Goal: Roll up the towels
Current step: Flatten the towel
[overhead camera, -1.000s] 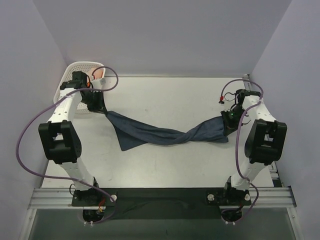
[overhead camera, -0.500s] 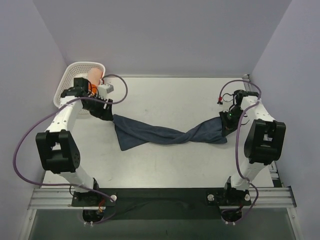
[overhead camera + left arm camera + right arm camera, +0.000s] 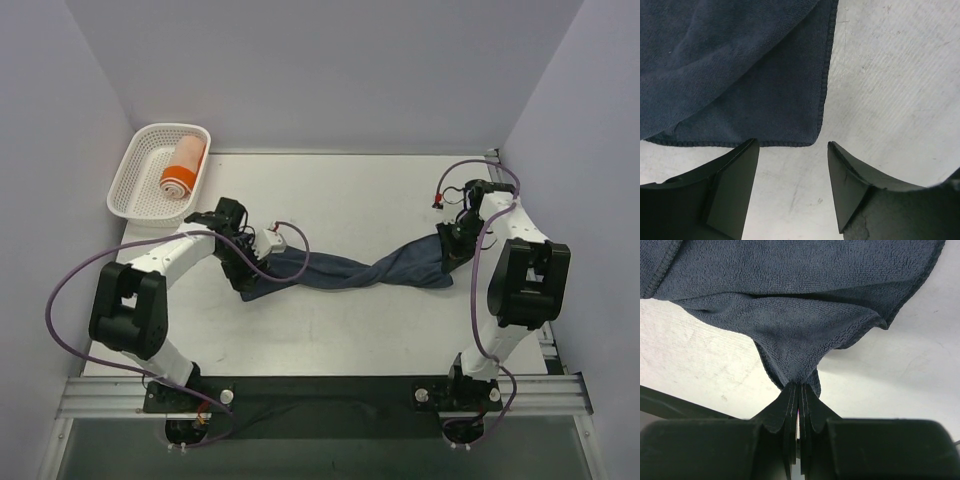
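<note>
The twisted towel lies between left pincer and right pincer, the rolled towel in the basket.

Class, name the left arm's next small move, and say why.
Probably ease the left pincer forward and close on the corner of the navy towel: its jaws stand open just short of it, while the right pincer pinches the other end.

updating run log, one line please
left end effector: open at navy towel; right end effector: shut on it; orange towel: in basket
</note>
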Motion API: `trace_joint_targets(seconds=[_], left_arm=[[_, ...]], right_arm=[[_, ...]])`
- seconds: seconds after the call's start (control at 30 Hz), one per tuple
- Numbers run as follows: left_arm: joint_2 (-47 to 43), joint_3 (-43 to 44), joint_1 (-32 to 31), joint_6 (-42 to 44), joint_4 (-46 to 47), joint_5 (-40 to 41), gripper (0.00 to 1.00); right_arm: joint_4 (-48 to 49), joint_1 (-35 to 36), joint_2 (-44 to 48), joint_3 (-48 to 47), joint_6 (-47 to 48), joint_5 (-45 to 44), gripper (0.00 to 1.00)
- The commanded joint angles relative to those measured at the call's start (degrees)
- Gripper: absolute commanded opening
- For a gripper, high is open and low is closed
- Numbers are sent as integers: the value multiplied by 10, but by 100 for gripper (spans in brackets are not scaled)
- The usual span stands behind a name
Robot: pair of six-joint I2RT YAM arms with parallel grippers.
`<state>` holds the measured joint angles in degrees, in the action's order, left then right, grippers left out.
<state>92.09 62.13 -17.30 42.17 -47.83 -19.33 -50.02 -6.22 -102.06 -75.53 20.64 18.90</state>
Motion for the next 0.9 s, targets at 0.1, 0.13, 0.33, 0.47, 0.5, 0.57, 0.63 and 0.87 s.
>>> trace_joint_targets(seconds=[0.1,0.13,0.33,0.47,0.5,0.57,0.63,0.87], left_arm=[[21,-42,-28,38,70,50,67],[23,-46,-30,41,71,51,66],[41,-70,-39,53,94,77,58],[26,-87,-46,58,73,86,24],[-11,-86,-44,61,57,70,18],[-58,-62,-22,72,-17,-9,0],[-119,-27,8,70,-69,-53,0],[-175,98,90,51,-197,-140,0]], right_arm=[[-32,4,2,-8,-5,-6,0],[-32,4,3,-8,-5,-6,0],[-34,4,-2,-10,-8,-6,0],[-33,2,-3,-9,-2,-10,0],[-34,2,-2,-6,1,-16,0],[-33,-3,2,-1,7,-21,0],[-34,-11,9,6,17,-30,0],[-33,-28,14,9,34,-39,0]])
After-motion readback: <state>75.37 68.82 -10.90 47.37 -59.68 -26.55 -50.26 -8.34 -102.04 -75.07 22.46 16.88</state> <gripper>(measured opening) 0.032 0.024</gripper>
